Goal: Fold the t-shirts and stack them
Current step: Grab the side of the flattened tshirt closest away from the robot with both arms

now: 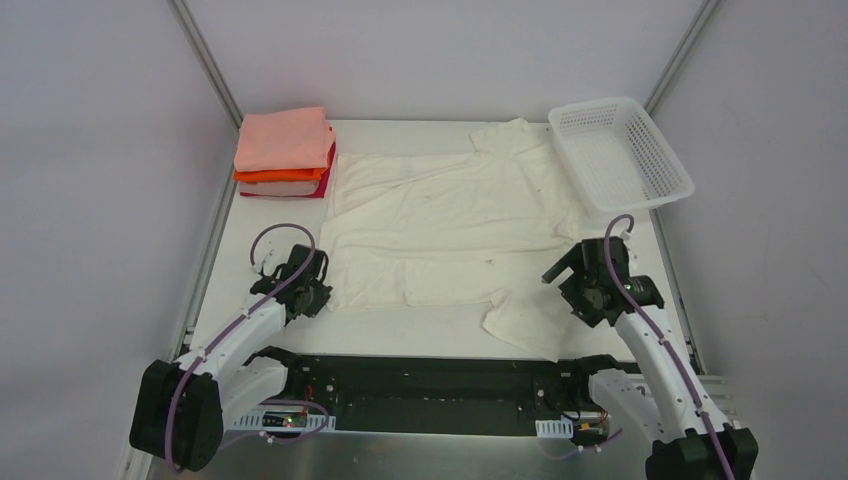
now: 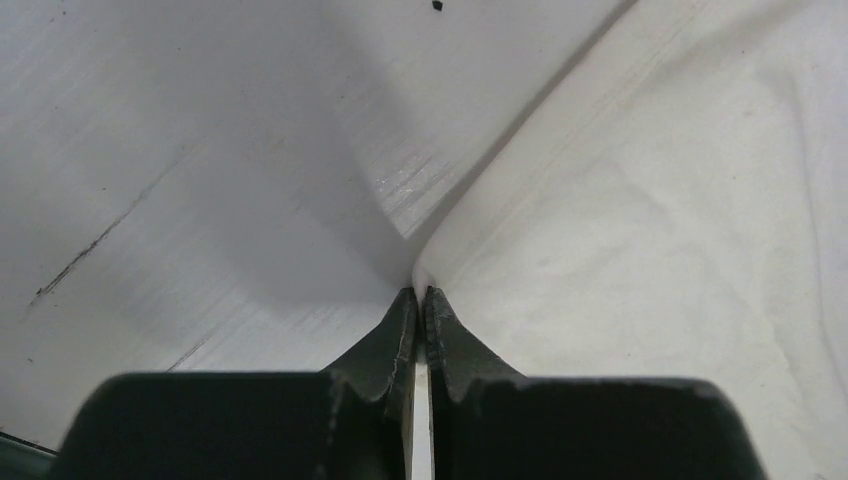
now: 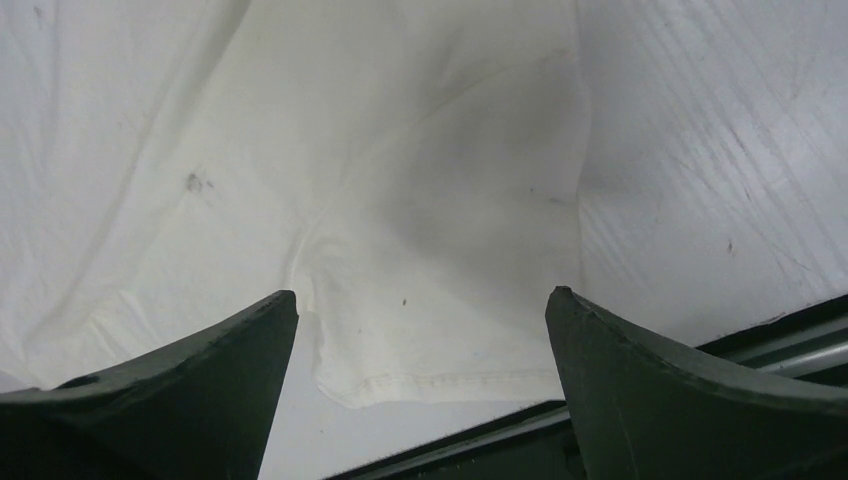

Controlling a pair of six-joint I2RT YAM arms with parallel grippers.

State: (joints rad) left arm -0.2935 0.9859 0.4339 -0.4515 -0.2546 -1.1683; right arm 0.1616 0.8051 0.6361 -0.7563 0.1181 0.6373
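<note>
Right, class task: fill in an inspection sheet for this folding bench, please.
Surface: scuffed white table, mostly covered.
Job's things: large cream-white cotton t-shirt spread flat; stack of folded salmon, orange, white and crimson t-shirts at the far left corner.
Clutter: white plastic lattice basket, empty, far right corner.
Hands: left hand shut on the spread shirt's edge; right hand open above a sleeve.
Cables: purple cables looped along both arms.
Surroundings: grey walls.

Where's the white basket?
In the top view, the white plastic lattice basket sits at the table's far right corner, beside the cream-white t-shirt.
</note>
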